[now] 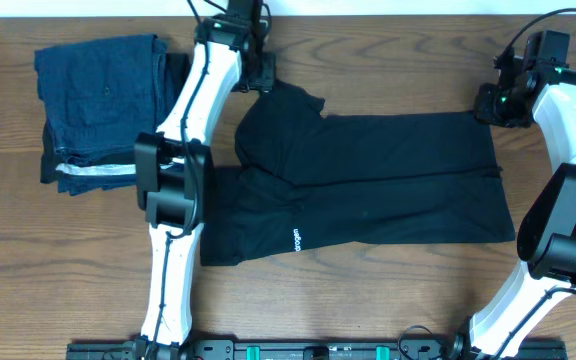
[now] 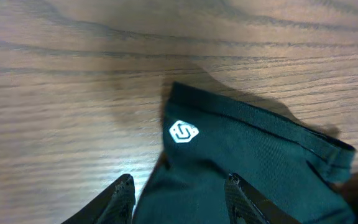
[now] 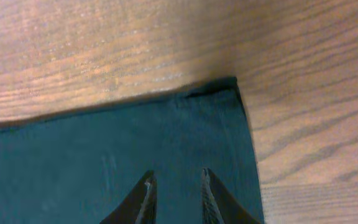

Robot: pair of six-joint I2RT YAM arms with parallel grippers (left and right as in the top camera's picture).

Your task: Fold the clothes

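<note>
The clothes, a black T-shirt [image 1: 368, 180] with a small white logo [image 1: 295, 240], lie partly folded across the middle of the table. My left gripper [image 1: 260, 78] sits at the shirt's far left corner. In the left wrist view it [image 2: 179, 185] is open, its fingers apart over a sleeve [image 2: 260, 155] bearing a white emblem [image 2: 183, 132]; the cloth lies slack between them. My right gripper [image 1: 490, 103] hovers at the shirt's far right corner. In the right wrist view it [image 3: 176, 178] stands narrowly open over flat fabric [image 3: 104, 155], with nothing pinched.
A stack of dark blue folded garments [image 1: 103, 100] with a white-striped edge lies at the far left, beside the left arm. Bare wooden table [image 1: 388, 300] shows in front of the shirt and along the far edge.
</note>
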